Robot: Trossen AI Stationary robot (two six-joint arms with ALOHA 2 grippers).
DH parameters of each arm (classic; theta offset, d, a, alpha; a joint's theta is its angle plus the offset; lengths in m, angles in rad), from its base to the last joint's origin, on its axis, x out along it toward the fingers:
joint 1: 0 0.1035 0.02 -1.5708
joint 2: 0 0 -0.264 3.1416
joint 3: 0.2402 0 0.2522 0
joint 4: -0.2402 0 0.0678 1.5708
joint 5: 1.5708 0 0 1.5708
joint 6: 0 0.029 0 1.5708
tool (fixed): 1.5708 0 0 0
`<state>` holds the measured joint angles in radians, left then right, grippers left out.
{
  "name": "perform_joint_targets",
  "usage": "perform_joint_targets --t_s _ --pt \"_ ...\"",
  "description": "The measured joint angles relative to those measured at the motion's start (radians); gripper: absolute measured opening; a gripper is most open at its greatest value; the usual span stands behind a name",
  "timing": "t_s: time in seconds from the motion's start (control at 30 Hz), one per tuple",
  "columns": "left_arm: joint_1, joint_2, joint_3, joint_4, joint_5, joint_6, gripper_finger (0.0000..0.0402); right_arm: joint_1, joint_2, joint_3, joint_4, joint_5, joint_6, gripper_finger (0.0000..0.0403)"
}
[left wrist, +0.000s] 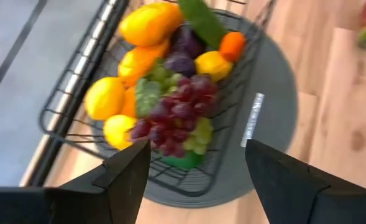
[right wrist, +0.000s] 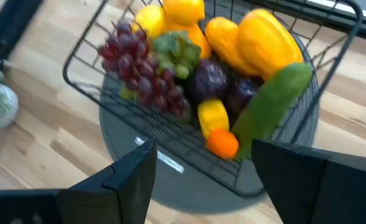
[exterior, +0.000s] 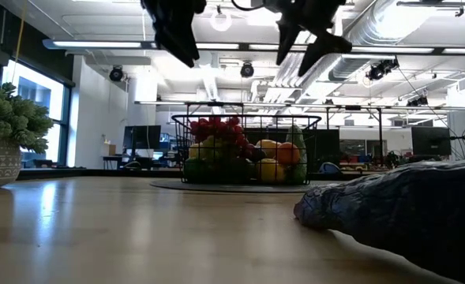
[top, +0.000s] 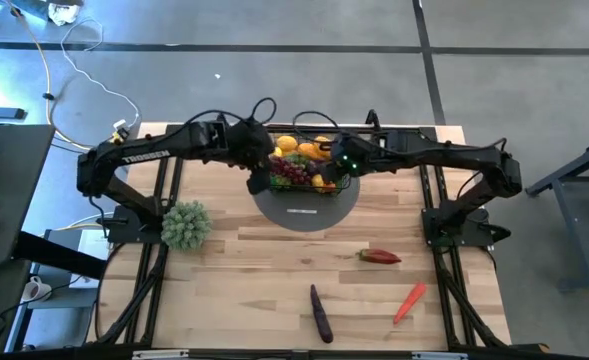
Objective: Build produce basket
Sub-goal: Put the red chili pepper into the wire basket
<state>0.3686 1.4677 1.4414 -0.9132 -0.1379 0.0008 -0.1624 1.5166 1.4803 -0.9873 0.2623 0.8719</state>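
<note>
The black wire basket (top: pixel 304 160) stands on a round grey disc (top: pixel 304 210) at the table's far middle. It holds lemons, purple grapes, an orange piece and a green cucumber (right wrist: pixel 269 106). My left gripper (top: pixel 259 178) is open above the basket's lower end, in its wrist view (left wrist: pixel 195 171). My right gripper (top: pixel 336 172) is open above the basket's lower edge, in its wrist view (right wrist: pixel 201 168). Both hang clear above the basket in the low view (exterior: pixel 248 158). A red pepper (top: pixel 380 257), an aubergine (top: pixel 320 312) and an orange-red carrot-like piece (top: pixel 409 302) lie on the table.
A potted green plant (top: pixel 185 224) stands at the table's left. The three loose pieces lie on the near right part of the table. The aubergine (exterior: pixel 406 209) lies close before the low camera.
</note>
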Motion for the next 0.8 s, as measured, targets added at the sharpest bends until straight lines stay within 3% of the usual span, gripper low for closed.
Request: perform_joint_targets --t_s 0.6,0.8 --pt "-0.187 0.000 0.000 -0.008 -0.001 -0.365 0.0252 0.226 -0.003 0.000 -0.331 -0.092 -0.182 0.0243" --pt "-0.229 0.000 0.000 -0.011 -0.031 -0.380 0.0252 0.304 -0.003 -0.009 -0.450 -0.125 -0.276 0.0243"
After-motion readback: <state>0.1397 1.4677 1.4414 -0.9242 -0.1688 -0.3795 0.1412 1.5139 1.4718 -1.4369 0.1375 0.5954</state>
